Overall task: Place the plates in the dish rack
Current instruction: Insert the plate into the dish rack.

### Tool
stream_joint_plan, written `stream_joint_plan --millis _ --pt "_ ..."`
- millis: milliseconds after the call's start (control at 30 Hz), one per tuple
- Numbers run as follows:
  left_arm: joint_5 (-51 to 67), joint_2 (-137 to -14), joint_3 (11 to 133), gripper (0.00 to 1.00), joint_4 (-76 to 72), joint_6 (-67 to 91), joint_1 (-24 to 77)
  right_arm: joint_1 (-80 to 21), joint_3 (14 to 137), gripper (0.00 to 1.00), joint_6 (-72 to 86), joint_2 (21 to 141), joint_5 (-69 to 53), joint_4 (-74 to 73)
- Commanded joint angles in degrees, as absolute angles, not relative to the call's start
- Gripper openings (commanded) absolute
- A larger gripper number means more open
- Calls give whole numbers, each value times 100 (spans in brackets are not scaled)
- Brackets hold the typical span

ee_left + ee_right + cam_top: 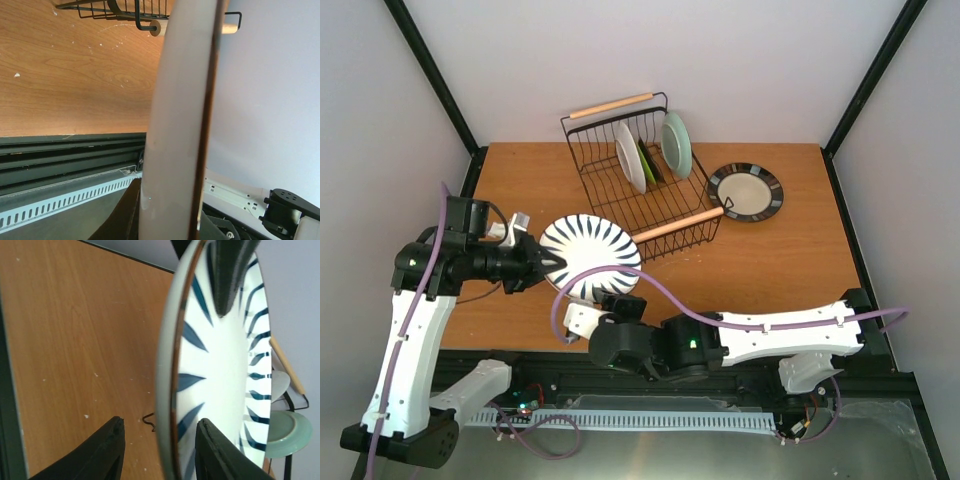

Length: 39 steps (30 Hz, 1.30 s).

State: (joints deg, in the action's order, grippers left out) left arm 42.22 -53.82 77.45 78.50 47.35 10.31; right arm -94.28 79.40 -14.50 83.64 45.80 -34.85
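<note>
The white plate with black radial stripes [590, 255] is held up over the table's front left. My left gripper [548, 262] is shut on its left rim. In the left wrist view the plate [180, 125] stands edge-on between the jaws of that gripper [170, 220]. My right gripper [620, 296] straddles its near rim, open. In the right wrist view the right gripper [161, 450] has a finger on each side of the plate [225, 370], and gaps show on both. The dish rack [677, 225] at the back holds a white plate [630, 157], a lime green one [648, 160] and a mint green one [677, 143].
A black-rimmed cream plate [746, 192] lies flat on the wooden table [770, 270] just right of the rack. The rack's near wooden handle [156, 27] is close behind the held plate. Black frame posts and white walls close in the table.
</note>
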Motion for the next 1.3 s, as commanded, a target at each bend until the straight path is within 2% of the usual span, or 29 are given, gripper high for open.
stream_joint_plan --millis 0,367,467,567,600,867,900,967,1033,1067,1200,1267 --pt "4702 -5279 7890 1 7651 4661 1055 -9350 8074 40 -1433 8421 5048 -3352" --pt "4776 -5263 7943 1 7770 4605 1054 -9108 8094 30 -1409 8714 5296 -3296" --pt "4792 -5263 7963 1 7783 4588 1055 -9076 8098 23 -1353 8750 5250 -3322" --pt "4805 -5227 7911 1 7783 4580 1055 -9062 8164 5 -1284 8770 5222 -3399" --pt "4807 -5221 7897 1 7779 4573 1055 -9062 8190 3 -1256 8771 5231 -3440" --pt "4832 -5329 7978 1 7723 4466 1055 -9062 8517 3 -992 8748 5043 -3886" --pt "4813 -5361 8025 3 7721 4443 1055 -9062 8547 3 -997 8719 5029 -3881" --pt "4723 -5424 8149 26 7701 4387 1055 -9062 8626 3 -1065 8685 4998 -3895" --pt "4568 -5464 8231 33 7610 4359 1055 -9062 8744 3 -1100 8679 4971 -3976" --pt "4479 -5467 8232 41 7519 4357 1052 -9062 8813 3 -1117 8671 4923 -4007" --pt "4040 -5611 8365 98 7016 4334 1055 -8956 9271 3 -938 8628 4542 -4230" --pt "3645 -5882 8758 100 6928 4167 1042 -8739 9547 3 -703 8664 4223 -4450"
